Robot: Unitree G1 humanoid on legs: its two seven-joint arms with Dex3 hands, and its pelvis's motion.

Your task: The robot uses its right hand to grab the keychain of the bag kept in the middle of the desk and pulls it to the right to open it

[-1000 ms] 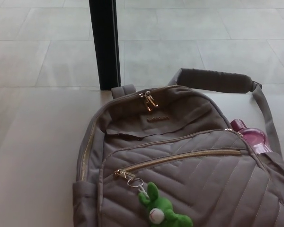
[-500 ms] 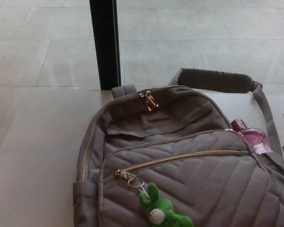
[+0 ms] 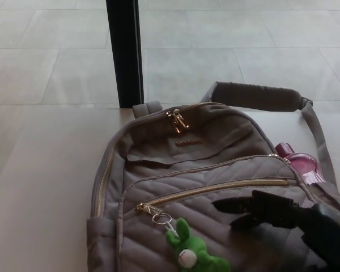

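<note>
**Observer:** What are you looking at, starting from the left?

**Operator:** I'm seeing the grey bag (image 3: 215, 187) lying flat on the pale surface (image 3: 39, 187). Its front zipper (image 3: 215, 190) is running left to right, closed, with the pull at the left end. The keychain (image 3: 191, 252), a green plush on a ring, is hanging just below that pull, near the bottom edge of my view.

**Observer:** And your robot hand?

**Operator:** I'm bringing in the right robot hand (image 3: 260, 209) from the right. Its fingers are spread, holding nothing, tips pointing left over the quilted front. The keychain is lying to its left and lower, near but not touching. The left robot hand isn't showing.

**Observer:** So which way next?

**Operator:** I'm judging I need to reach further left and down, then pull along the zipper line toward the pink bottle (image 3: 300, 163).
</note>
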